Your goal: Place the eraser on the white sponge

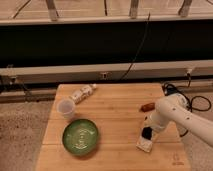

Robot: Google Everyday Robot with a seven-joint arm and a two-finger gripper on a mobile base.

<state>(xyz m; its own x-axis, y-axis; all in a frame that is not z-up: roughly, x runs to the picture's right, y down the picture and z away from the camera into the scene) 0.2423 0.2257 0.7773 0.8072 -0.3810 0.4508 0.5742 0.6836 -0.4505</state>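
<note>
The white sponge (143, 145) lies flat on the wooden table (115, 112) near the front right. My gripper (147, 132), at the end of the white arm (172, 114), points down right over the sponge's far end. A small dark thing (146, 134) shows at the gripper's tip, on or just above the sponge; it may be the eraser, but I cannot tell whether it is held or resting there.
A green bowl (80, 136) sits at the front left, with a translucent white cup (65, 108) behind it. A small bottle (82, 93) lies on its side at the back left. A brown object (147, 106) lies beside the arm. A black cable (197, 102) runs off the right edge.
</note>
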